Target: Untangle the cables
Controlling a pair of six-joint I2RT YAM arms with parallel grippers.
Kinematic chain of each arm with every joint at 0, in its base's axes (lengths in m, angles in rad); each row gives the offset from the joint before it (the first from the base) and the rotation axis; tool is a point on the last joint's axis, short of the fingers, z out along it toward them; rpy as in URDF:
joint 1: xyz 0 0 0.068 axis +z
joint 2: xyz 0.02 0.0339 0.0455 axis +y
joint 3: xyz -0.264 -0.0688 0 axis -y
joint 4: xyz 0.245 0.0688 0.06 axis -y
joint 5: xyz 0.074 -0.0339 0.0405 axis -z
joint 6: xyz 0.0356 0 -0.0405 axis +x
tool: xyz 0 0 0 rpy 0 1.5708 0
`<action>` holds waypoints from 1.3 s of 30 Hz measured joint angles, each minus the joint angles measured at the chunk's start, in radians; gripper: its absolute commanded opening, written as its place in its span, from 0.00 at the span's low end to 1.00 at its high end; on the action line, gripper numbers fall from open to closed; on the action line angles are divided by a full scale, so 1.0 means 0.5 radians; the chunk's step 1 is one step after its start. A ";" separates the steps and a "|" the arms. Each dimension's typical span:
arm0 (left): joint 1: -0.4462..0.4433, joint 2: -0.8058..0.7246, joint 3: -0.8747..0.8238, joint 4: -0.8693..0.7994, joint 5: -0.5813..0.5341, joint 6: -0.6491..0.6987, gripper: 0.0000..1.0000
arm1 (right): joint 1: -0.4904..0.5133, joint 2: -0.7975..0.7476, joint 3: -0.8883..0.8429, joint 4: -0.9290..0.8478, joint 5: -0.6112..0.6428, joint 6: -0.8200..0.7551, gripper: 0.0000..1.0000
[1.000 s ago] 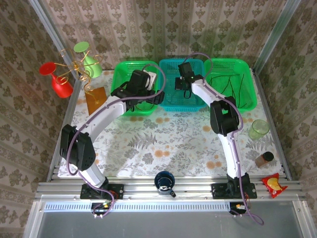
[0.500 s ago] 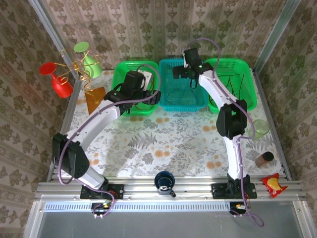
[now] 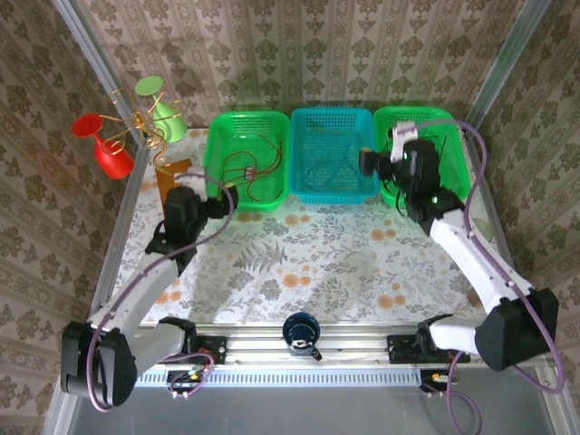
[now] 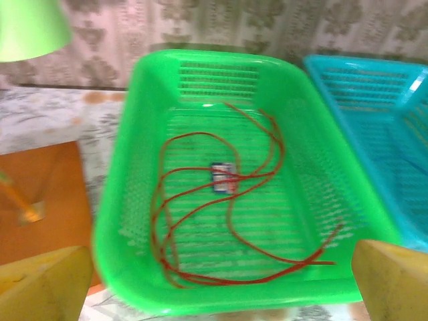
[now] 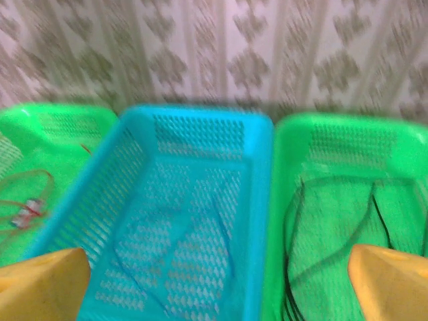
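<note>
Thin red cable (image 4: 223, 177): green plastic basket (image 4: 221, 59) left of turquoise plastic basket (image 5: 194, 115) | thin dark-blue cable (image 3: 337, 169): inside it | thin black cable (image 5: 287, 234): second green plastic basket (image 5: 334, 124), right of it | left claw (image 4: 217, 287), right claw (image 5: 214, 284): open, empty | verdict: untangling appears complete.

Blunt yellow fingers (image 4: 41, 289) give way, just behind, to black wrist blocks. Farther back run white links on the left arm (image 3: 145, 288) and right arm (image 3: 471, 256) (black housings at each joint), trailed by purple-grey hoses (image 3: 479, 159).

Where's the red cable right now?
In the left wrist view the red cable lies loose on the floor of the left green basket, with the blue basket directly to its right.
</note>
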 measured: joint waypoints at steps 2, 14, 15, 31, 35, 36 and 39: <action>0.043 -0.111 -0.159 0.110 -0.040 0.067 1.00 | -0.077 -0.095 -0.348 0.130 0.025 0.018 1.00; 0.337 -0.108 -0.757 0.770 -0.272 0.320 1.00 | -0.356 -0.146 -1.258 1.051 0.166 -0.008 1.00; 0.356 -0.021 -0.763 0.840 -0.272 0.334 1.00 | -0.375 -0.103 -1.273 1.141 0.168 -0.005 1.00; 0.443 1.111 -0.774 1.909 -0.111 0.562 1.00 | -0.433 0.571 -1.425 1.959 0.085 -0.002 1.00; 0.449 1.108 -0.545 1.701 -0.111 0.565 1.00 | -0.431 0.571 -1.295 1.905 0.056 -0.014 1.00; 0.460 1.106 -0.507 1.666 -0.111 0.564 1.00 | -0.431 0.571 -1.289 1.902 0.051 -0.014 1.00; 0.500 1.099 -0.477 1.608 -0.114 0.555 1.00 | -0.431 0.571 -1.289 1.882 0.051 -0.014 1.00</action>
